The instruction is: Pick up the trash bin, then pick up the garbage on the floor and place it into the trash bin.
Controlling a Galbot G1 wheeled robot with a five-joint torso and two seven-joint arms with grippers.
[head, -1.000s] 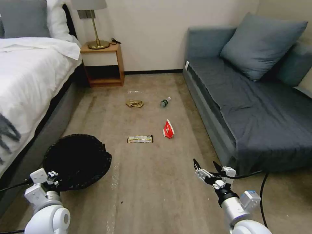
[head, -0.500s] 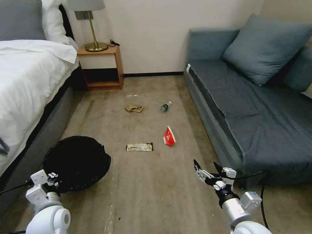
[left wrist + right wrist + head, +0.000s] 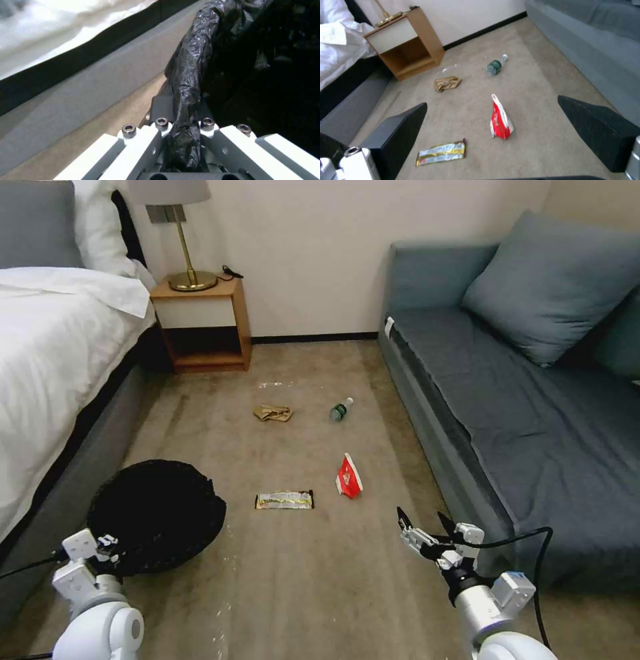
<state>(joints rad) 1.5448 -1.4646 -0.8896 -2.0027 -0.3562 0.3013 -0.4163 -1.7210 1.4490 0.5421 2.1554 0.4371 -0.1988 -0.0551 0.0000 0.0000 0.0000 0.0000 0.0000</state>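
The trash bin [image 3: 157,513] rim is gripped by the left end effector [image 3: 181,132]; the right end effector [image 3: 427,523] is held open, the red-and-white packet [image 3: 349,477] lying ahead of it.

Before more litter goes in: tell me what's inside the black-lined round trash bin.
Inside the black-lined round trash bin only crinkly black bag shows; its dark bottom can't be made out. The left gripper clamps the rim.

Black-lined trash bin [image 3: 157,513] in the white left hand [image 3: 107,545]; ahead of the right hand [image 3: 425,521], red-and-white packet [image 3: 349,477], gold-and-dark wrapper [image 3: 285,501], tan paper [image 3: 272,413], green-labelled bottle [image 3: 341,409].
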